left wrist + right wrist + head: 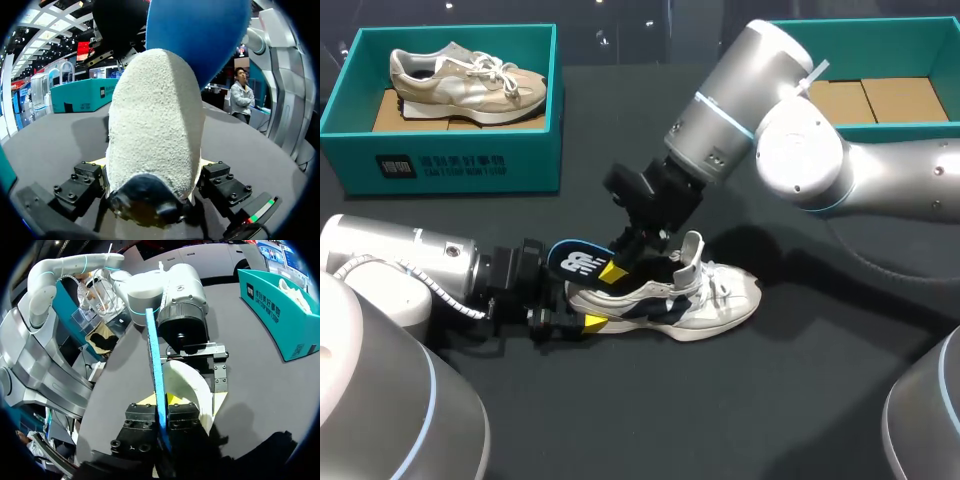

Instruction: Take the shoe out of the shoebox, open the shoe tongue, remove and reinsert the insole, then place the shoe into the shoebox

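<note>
A white and navy shoe (710,300) lies on its sole mid-table, toe pointing right. My left gripper (582,300) comes in low from the left and is shut on the shoe's heel (155,130), one finger on each side. A blue insole (575,262) sticks up out of the shoe opening above the heel. My right gripper (617,262) reaches down from the right and is shut on this insole (156,370), which shows edge-on between its fingers (140,415). In the left wrist view the insole (200,35) looms above the heel. The shoe's tongue (692,250) stands up.
A teal shoebox (450,165) at the back left holds a beige shoe (470,80). A second teal box (880,40) with cardboard inserts stands at the back right, partly behind my right arm. Dark table surface lies in front of the shoe.
</note>
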Robot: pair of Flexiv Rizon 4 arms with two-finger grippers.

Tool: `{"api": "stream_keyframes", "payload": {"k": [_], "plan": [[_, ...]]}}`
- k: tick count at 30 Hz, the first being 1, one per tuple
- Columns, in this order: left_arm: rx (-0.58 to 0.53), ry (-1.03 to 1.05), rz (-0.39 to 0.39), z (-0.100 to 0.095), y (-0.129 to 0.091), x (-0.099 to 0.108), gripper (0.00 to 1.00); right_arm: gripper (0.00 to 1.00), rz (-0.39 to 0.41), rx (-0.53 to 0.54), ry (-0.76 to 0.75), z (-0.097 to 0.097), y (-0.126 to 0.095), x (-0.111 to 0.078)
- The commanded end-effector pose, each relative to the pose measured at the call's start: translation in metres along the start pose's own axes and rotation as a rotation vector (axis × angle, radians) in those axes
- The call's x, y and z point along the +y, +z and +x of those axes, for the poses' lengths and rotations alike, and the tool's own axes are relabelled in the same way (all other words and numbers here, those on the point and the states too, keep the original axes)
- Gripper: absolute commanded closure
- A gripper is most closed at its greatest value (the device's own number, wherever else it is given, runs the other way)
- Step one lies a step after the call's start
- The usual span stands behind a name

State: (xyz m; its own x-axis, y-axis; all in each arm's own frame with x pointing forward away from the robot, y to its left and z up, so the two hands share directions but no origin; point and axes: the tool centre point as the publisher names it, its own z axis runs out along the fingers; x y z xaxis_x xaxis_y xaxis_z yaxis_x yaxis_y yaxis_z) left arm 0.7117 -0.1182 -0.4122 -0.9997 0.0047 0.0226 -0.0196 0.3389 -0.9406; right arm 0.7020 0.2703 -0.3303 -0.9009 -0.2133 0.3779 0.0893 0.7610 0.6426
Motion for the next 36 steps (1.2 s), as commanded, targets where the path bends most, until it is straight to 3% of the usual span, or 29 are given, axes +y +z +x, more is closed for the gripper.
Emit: {"api": "stream_keyframes", "payload": {"k": [1, 6, 20, 25, 29, 30, 36], "plan": [[-0.001, 0.0, -0.001, 0.0, 0.0, -0.001, 1.0, 1.0, 0.026, -0.023, -0.034, 0.006, -0.003, 0.015], [-0.001, 0.0, -0.001, 0.0, 0.0, -0.001, 1.0, 1.0, 0.011, -0.091, -0.152, 0.022, -0.016, 0.045], [-0.001, 0.0, -0.001, 0.0, 0.0, -0.001, 1.0, 1.0, 0.011, -0.091, -0.152, 0.022, -0.016, 0.045], [-0.001, 0.0, -0.001, 0.0, 0.0, -0.001, 1.0, 1.0, -0.08, -0.076, -0.203, 0.057, -0.06, 0.088], [-0.001, 0.0, -0.001, 0.0, 0.0, -0.001, 1.0, 1.0, -0.344, -0.029, -0.321, 0.084, -0.103, 0.104], [-0.001, 0.0, -0.001, 0.0, 0.0, -0.001, 1.0, 1.0, -0.338, -0.063, -0.367, 0.094, -0.114, 0.112], [-0.001, 0.0, -0.001, 0.0, 0.0, -0.001, 1.0, 1.0, -0.338, -0.063, -0.367, 0.094, -0.114, 0.112]]}}
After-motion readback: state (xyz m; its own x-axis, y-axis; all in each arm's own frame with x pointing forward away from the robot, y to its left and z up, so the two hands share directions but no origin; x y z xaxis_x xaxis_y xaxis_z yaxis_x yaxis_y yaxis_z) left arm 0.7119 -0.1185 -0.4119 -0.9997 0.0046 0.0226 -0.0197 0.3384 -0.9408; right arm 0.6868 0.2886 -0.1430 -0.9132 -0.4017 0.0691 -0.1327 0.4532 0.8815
